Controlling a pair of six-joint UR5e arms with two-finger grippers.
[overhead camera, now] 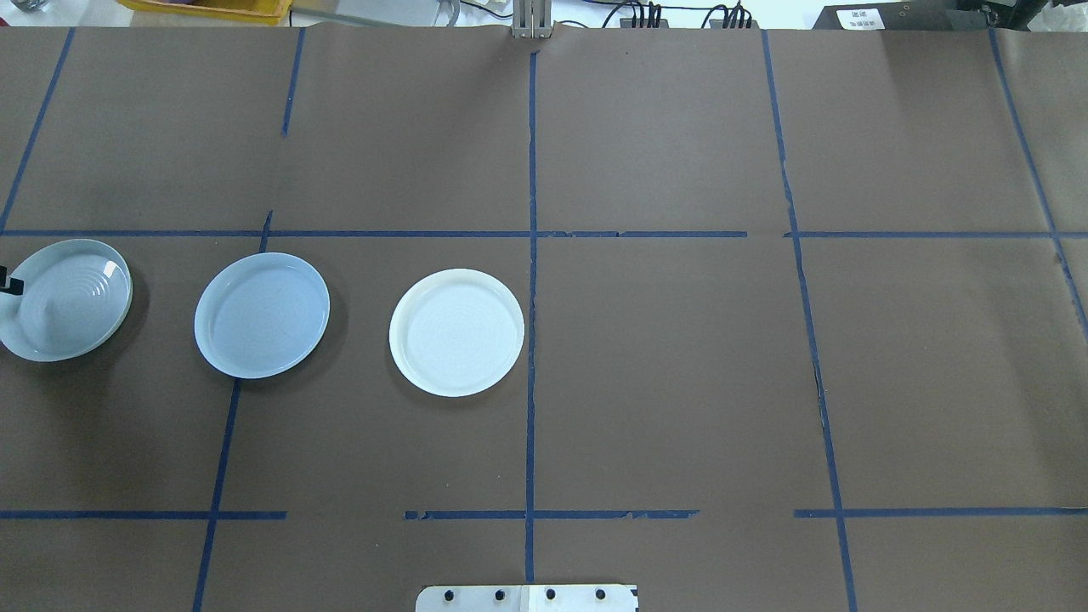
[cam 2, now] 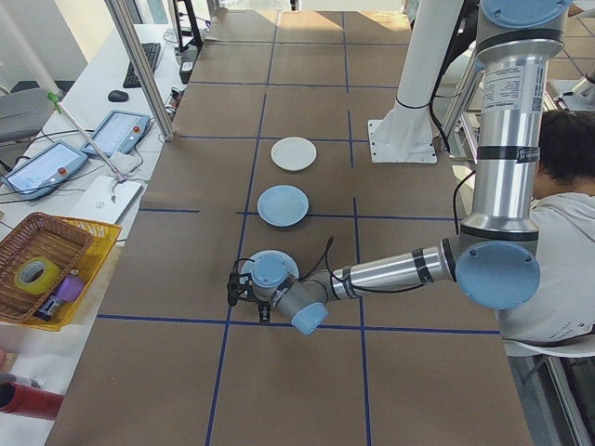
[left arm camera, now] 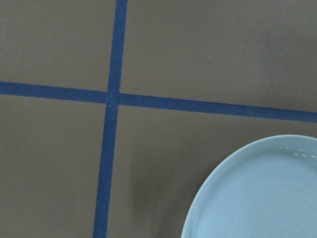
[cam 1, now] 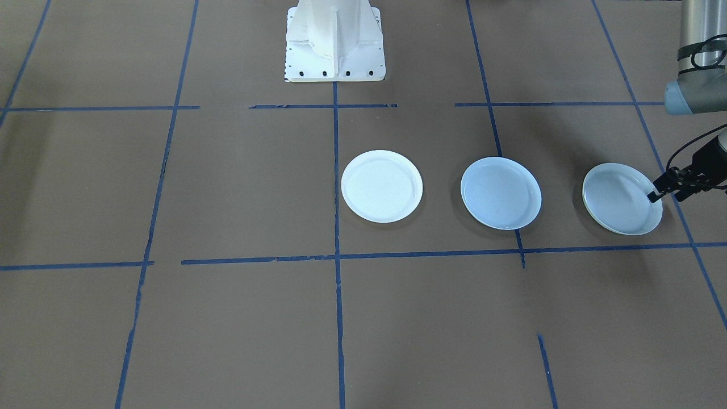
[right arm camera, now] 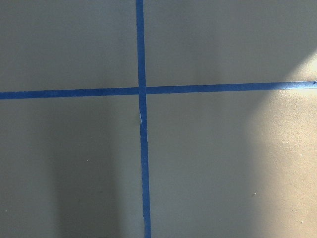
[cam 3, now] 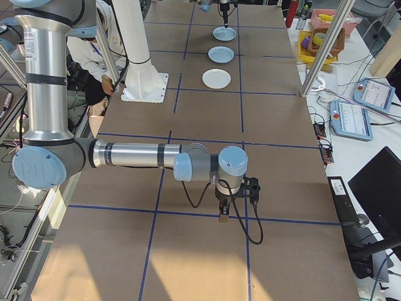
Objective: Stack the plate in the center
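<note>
Three plates lie in a row on the brown table. The center plate (cam 1: 500, 192), glossy and pale blue, sits between a matte white plate (cam 1: 381, 186) and another pale blue plate. My left gripper (cam 1: 664, 197) is at the outer rim of the other pale blue plate (overhead camera: 65, 299). It looks open, with one fingertip (overhead camera: 8, 283) over the plate and the other outside the rim. The left wrist view shows only part of that plate (left arm camera: 257, 193). My right gripper (cam 3: 223, 210) hangs low over bare table far from the plates. Whether it is open or shut I cannot tell.
Blue tape lines (cam 1: 336, 255) grid the table. The white robot base (cam 1: 335, 42) stands at the back edge. A side bench holds a yellow basket (cam 2: 51, 265) and tablets (cam 2: 116, 132). A person (cam 2: 567, 214) sits beside the left arm's base.
</note>
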